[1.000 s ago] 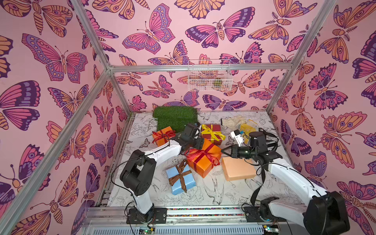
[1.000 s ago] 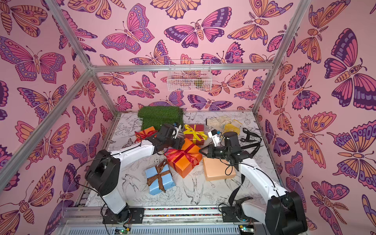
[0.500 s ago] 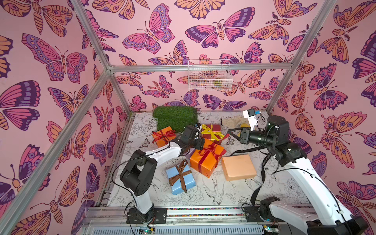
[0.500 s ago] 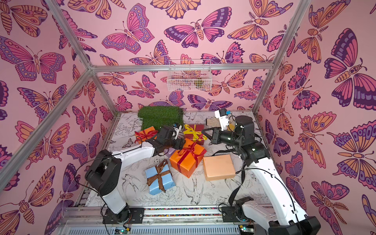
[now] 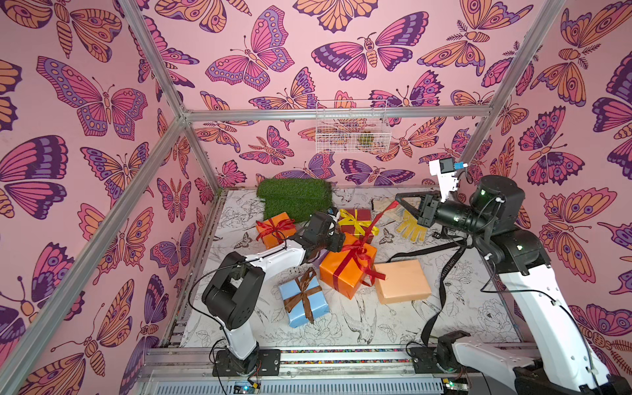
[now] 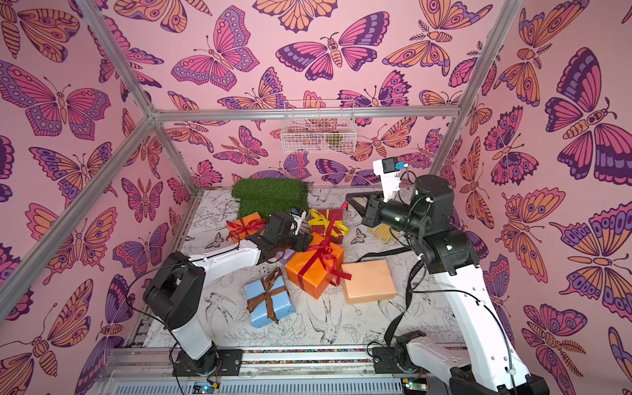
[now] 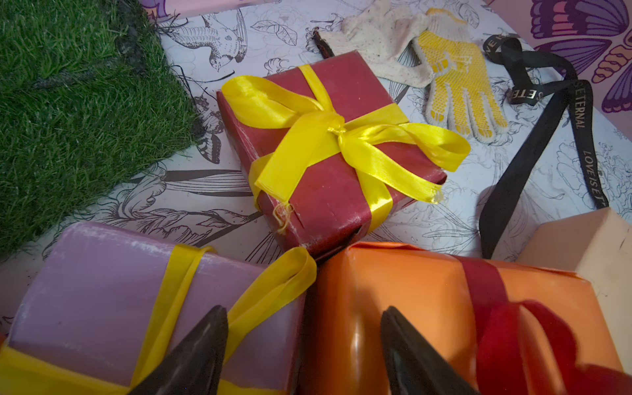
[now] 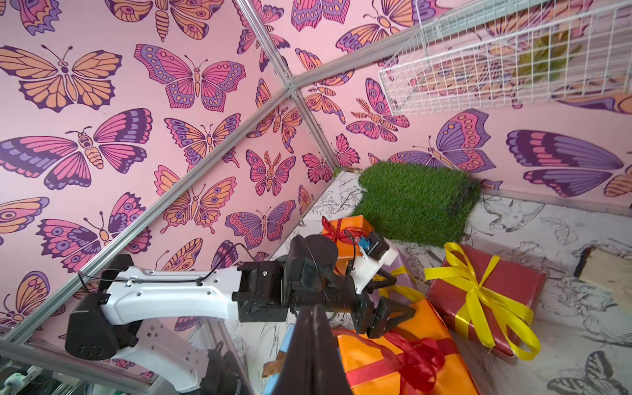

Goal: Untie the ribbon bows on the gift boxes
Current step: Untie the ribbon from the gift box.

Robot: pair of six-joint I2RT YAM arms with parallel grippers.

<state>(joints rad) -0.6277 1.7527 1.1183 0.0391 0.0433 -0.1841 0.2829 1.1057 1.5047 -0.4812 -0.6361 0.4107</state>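
Observation:
My right gripper (image 5: 398,201) (image 6: 349,201) is raised above the table's back right, shut on a tail of the red ribbon (image 5: 372,222), which stretches down to the bow (image 8: 417,355) on the big orange gift box (image 5: 345,277). In the right wrist view its fingers (image 8: 313,314) are pressed together. My left gripper (image 7: 304,342) (image 5: 337,239) is open at that box's far edge, one finger over the orange box (image 7: 410,290), one over the lilac box (image 7: 95,290) with its yellow ribbon (image 7: 171,301). Bows are tied on the dark red box (image 7: 335,130), small orange box (image 5: 275,229) and pale blue box (image 5: 302,297).
A bare peach box (image 5: 402,280) lies right of the orange box, with a loose black lettered ribbon (image 5: 444,266) trailing past it. A yellow glove (image 5: 410,225) and green turf mat (image 5: 294,198) lie at the back. A wire basket (image 5: 352,126) hangs on the back wall.
My right gripper has risen and moved back and to the right from beside the big orange box, drawing the red ribbon tail with it. The orange box turned slightly. The left arm barely moved.

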